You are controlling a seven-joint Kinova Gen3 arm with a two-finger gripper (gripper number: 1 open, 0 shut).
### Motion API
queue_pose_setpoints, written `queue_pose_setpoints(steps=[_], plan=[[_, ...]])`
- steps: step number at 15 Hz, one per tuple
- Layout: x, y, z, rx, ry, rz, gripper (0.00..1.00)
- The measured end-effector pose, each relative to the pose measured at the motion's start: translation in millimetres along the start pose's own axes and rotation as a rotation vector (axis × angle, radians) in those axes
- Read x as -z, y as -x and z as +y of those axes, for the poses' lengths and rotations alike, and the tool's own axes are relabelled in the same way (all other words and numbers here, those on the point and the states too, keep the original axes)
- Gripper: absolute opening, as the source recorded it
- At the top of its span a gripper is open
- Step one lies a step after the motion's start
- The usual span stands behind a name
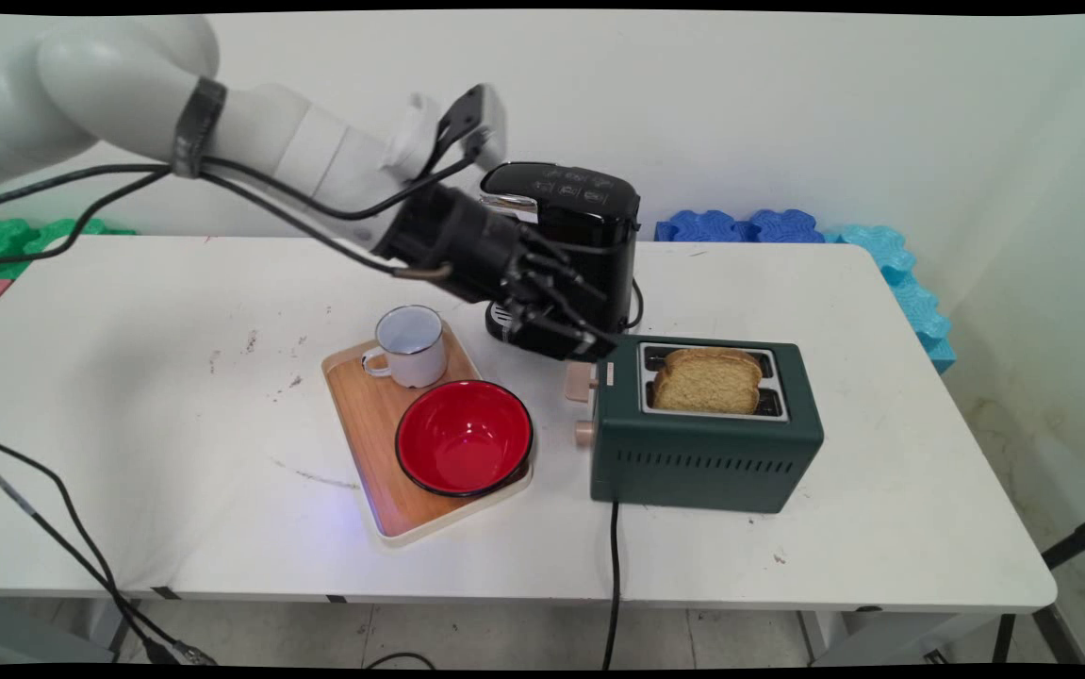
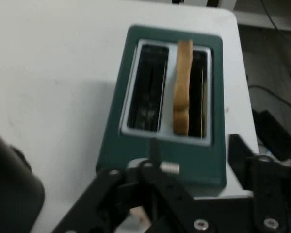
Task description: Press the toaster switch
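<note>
My gripper [image 1: 589, 351] hangs at the left end of a dark green toaster [image 1: 707, 453], just above its beige lever [image 1: 581, 380]. The jaws look open, with nothing between them. A slice of toast [image 1: 707, 379] stands up out of the toaster's slots. In the hand view the gripper [image 2: 189, 155] sits over the near end of the toaster [image 2: 169, 97]. There the toast [image 2: 183, 87] stands in the right slot, the left slot is empty, and a small pale lever tip [image 2: 170, 168] shows between the black links.
A black coffee machine [image 1: 566, 245] stands right behind the hand. Left of the toaster, a wooden tray [image 1: 363, 415] carries a white mug [image 1: 410, 345] and a red bowl [image 1: 464, 437]. The toaster's cord [image 1: 614, 585] drops over the front edge. Blue foam pieces [image 1: 787, 226] lie at the back right.
</note>
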Motion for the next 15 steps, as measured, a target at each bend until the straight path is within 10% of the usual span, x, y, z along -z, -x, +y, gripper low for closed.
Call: queue_pose_setpoints(steps=[15], plan=[[-34, 43, -27, -0.104, 0.019, 0.002, 0.00]])
